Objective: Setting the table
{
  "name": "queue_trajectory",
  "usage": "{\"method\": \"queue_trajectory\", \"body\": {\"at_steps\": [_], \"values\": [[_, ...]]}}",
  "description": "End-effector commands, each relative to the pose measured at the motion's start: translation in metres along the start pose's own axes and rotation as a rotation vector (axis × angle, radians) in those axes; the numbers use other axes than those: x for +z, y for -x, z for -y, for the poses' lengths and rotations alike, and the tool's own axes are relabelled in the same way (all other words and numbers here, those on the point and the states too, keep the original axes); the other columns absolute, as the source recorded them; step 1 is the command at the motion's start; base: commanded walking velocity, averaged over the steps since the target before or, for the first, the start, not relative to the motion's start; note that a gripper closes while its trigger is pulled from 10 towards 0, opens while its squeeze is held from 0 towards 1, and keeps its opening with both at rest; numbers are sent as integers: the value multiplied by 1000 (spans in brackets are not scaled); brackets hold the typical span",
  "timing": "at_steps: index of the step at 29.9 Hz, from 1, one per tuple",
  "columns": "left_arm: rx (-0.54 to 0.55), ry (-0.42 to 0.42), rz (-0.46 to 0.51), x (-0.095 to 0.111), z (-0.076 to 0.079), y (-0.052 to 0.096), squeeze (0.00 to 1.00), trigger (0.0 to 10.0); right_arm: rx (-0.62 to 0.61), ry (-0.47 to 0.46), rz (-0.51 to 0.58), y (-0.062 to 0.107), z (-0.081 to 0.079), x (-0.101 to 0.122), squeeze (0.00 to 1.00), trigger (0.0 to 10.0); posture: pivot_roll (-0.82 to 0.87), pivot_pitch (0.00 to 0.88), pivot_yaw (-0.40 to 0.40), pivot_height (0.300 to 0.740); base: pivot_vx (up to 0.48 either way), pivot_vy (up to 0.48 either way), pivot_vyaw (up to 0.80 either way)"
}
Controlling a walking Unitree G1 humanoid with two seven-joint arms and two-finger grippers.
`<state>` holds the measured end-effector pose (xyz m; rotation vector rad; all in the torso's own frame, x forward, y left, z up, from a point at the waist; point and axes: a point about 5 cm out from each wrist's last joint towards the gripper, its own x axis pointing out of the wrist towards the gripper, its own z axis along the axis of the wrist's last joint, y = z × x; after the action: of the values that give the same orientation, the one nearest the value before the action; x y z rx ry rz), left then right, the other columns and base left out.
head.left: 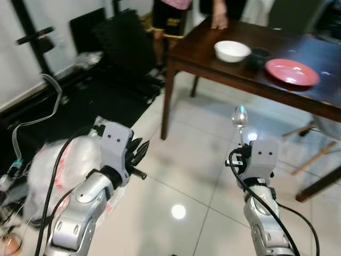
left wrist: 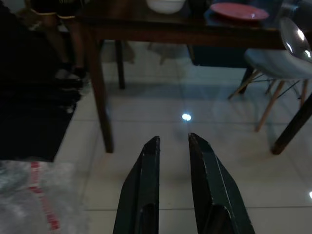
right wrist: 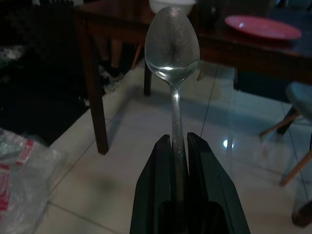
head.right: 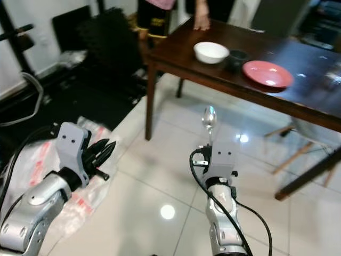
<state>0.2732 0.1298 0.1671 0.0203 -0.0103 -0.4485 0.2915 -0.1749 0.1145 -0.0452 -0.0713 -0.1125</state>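
Observation:
A silver spoon stands upright in my right gripper, whose fingers are shut on its handle; its bowl points toward the dark wooden table. On that table sit a white bowl, a small dark cup and a red plate. My left gripper is held high over the tiled floor, left of the table, with a small gap between its fingers and nothing in them.
A person stands at the table's far left corner, a hand resting on the top. A crumpled plastic bag lies on the floor by my left arm. Black equipment and mats lie at the left. Chair legs show under the table's right side.

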Motion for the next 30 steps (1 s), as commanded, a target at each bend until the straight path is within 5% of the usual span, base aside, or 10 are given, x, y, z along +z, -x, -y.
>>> {"method": "queue_trajectory", "body": {"at_steps": [1,12,19,24,30], "values": [[4,33,12,2,0,0,0,10000,-6,-2,-15,1,1,-2,0,10000,0,61,43,740,0,0,-800],[75,161,109,24,-11,-7,0,10000,-18,-23,23,-2,1,11,0,10000,-7,65,46,740,0,0,-800],[74,59,87,24,-7,-10,0,10000,-20,-49,65,-2,0,21,0,10000,-11,67,49,740,0,0,-743],[216,-39,122,27,-17,-14,0,10000,10,-105,155,-4,-6,44,0,10000,-15,70,50,740,402,0,0],[211,-76,130,30,-15,-15,0,10000,13,-118,191,-7,-7,58,0,10000,-20,71,48,740,480,0,0]]}}
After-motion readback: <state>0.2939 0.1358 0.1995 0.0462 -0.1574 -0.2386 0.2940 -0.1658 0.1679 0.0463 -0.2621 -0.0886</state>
